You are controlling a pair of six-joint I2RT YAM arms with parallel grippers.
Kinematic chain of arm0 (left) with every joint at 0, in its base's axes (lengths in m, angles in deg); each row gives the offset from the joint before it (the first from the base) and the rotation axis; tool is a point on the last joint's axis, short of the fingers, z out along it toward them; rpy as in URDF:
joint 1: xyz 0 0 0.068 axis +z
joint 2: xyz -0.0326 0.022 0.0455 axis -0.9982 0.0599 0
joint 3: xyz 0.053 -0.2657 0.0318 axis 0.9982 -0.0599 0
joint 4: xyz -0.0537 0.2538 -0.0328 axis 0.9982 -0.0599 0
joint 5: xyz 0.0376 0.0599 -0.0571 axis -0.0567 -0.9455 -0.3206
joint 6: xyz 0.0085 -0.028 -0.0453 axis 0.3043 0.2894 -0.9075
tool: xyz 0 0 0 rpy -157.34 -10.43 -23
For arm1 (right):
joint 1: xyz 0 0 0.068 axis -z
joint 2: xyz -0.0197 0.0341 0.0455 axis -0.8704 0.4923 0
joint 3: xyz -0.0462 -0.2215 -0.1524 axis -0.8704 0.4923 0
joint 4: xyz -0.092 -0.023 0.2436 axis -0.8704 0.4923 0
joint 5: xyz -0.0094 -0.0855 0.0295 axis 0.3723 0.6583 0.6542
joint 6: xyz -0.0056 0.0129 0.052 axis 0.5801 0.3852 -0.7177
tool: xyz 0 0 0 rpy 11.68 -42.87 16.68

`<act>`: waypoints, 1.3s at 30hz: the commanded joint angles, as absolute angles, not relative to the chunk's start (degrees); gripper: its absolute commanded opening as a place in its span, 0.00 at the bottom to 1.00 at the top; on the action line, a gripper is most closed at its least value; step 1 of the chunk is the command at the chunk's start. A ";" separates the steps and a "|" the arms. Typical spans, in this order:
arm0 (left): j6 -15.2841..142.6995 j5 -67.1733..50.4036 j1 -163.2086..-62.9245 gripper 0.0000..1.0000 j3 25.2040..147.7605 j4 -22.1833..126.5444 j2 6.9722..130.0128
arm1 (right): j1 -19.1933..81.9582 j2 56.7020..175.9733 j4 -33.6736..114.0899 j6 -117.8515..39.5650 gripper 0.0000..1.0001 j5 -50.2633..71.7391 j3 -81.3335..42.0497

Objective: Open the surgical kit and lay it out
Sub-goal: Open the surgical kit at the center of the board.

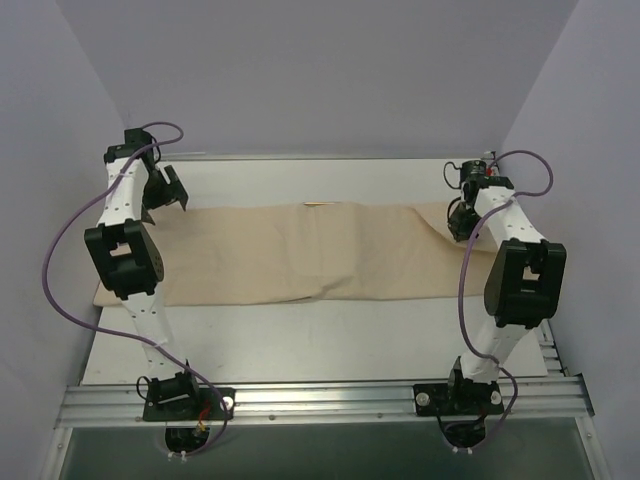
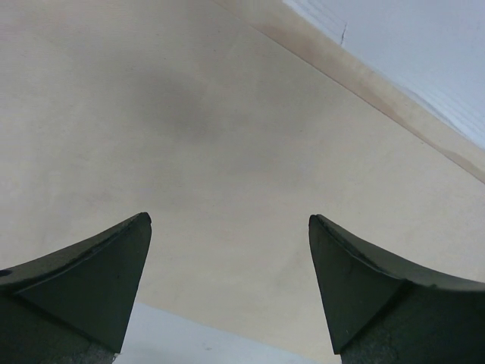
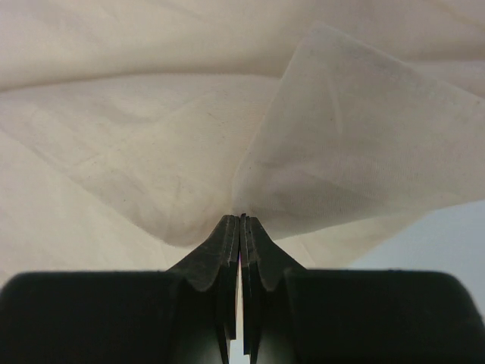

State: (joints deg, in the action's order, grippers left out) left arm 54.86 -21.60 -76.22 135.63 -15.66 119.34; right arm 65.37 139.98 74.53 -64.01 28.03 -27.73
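Cloth wrap [image 3: 151, 129], pinched in right end effector [image 3: 241, 218] (unclear from overhead)

The cloth wrap [image 1: 300, 255] stretches side to side; nearer, the table [image 1: 340, 340] lies open for passage.

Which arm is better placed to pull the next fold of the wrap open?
Right. The right gripper is shut on a raised corner of the cloth wrap at its right end; the left gripper hangs open over flat cloth, gripping nothing.
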 commanded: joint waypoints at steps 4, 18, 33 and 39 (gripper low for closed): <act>56.30 -24.12 -76.55 0.94 136.84 -17.60 118.07 | 68.41 134.31 74.24 -61.95 0.00 24.88 -18.19; 56.04 -28.68 -74.09 0.94 137.78 -16.45 123.94 | 68.24 137.65 74.77 -61.24 0.00 21.46 -16.60; 57.45 -22.81 -69.96 0.77 158.72 -17.96 137.05 | 66.22 143.18 76.35 -60.54 0.00 20.49 -25.48; 54.12 -23.41 -67.42 0.76 152.49 -12.52 132.50 | 61.83 144.50 75.65 -60.63 0.00 19.00 -28.29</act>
